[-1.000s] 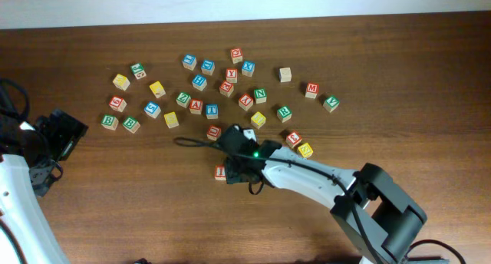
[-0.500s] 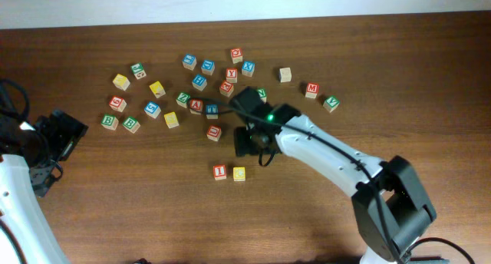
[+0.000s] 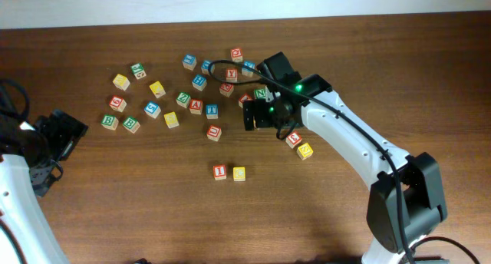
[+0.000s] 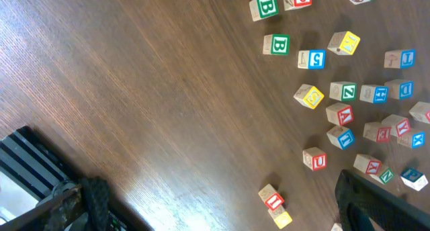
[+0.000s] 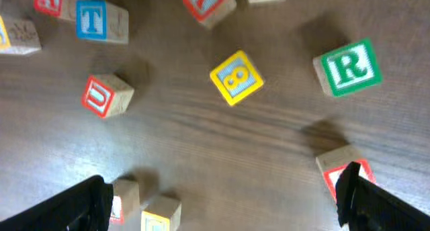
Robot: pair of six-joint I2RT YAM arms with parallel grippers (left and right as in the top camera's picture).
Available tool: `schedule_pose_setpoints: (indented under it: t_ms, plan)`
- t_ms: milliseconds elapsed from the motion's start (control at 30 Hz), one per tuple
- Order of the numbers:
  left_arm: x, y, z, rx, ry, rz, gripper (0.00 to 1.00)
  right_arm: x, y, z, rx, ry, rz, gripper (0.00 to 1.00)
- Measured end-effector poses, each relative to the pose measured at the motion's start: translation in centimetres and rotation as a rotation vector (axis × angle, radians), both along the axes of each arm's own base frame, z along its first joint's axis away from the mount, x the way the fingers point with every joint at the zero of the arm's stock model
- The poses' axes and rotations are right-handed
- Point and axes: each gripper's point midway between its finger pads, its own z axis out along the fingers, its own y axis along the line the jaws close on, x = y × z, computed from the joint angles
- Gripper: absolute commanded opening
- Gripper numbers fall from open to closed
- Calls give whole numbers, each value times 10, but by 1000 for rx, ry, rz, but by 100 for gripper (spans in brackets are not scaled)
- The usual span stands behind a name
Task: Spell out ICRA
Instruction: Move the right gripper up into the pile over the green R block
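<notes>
Here, with I (image 3: 220, 172) and C (image 3: 238, 173) side by side on the desk (image 3: 115, 202), your right hand (image 5: 225, 201) hangs wide open and empty, so centre it over the green R (image 5: 347, 68), lying near the yellow block (image 5: 235, 76), square the fingers (image 5: 77, 207) to its faces, and descend.

Beyond the right gripper (image 5: 218, 197) you read R on the green cube (image 5: 348, 68), U on the red cube (image 5: 102, 97), T on the blue cube (image 5: 94, 20).

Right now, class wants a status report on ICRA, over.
Left pincer open; right pincer open, hovering empty. I and C side by side. R and A not yet placed. Yellow number block close beside R.
</notes>
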Motion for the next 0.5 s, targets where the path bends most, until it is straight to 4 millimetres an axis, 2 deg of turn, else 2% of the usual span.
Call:
schedule_pose_setpoints:
  t_ms: [67, 133, 333, 500]
  plan:
    - [0, 0, 0, 0, 0, 0, 100, -17, -7, -5, -26, 76, 4, 98]
    - [0, 0, 0, 0, 0, 0, 99, -24, -10, -7, -38, 105, 5, 98]
    - [0, 0, 0, 0, 0, 0, 99, -28, -11, -8, -45, 119, 4, 98]
    - [0, 0, 0, 1, -1, 0, 99, -23, -7, -6, -25, 98, 6, 98]
